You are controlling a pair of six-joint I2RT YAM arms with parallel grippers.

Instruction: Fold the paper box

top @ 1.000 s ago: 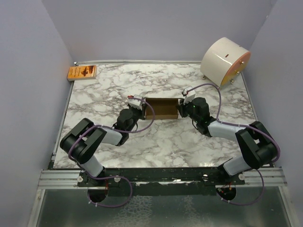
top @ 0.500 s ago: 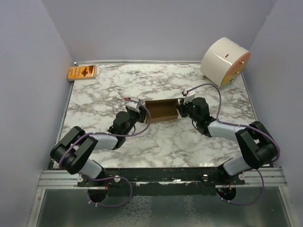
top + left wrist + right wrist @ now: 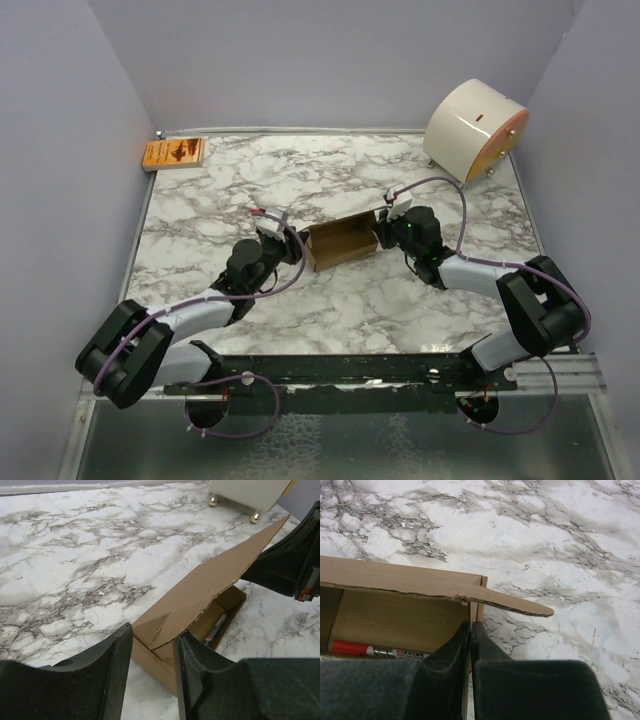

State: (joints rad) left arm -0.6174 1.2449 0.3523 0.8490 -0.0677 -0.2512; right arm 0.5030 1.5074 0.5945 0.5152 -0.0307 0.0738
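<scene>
The brown paper box (image 3: 341, 241) lies mid-table, open-topped and slightly skewed, with a long lid flap standing up. In the left wrist view the box (image 3: 200, 587) holds a red-capped marker (image 3: 215, 627). My left gripper (image 3: 290, 245) is open, and the box's left end corner sits just ahead of its fingertips (image 3: 152, 637). My right gripper (image 3: 384, 228) is shut on the box's right end wall (image 3: 470, 625). The right wrist view shows the box interior (image 3: 395, 620), the marker (image 3: 367, 650) and a side flap (image 3: 512, 602) jutting right.
A small orange printed packet (image 3: 174, 153) lies at the far left corner. A big white cylinder (image 3: 475, 130) stands on small feet at the far right, also in the left wrist view (image 3: 245, 492). Purple walls enclose the marble table (image 3: 330, 310).
My left arm has drawn back toward the near left, away from the box's left end. The box has skewed, its left end swinging nearer. The right gripper has held still.
</scene>
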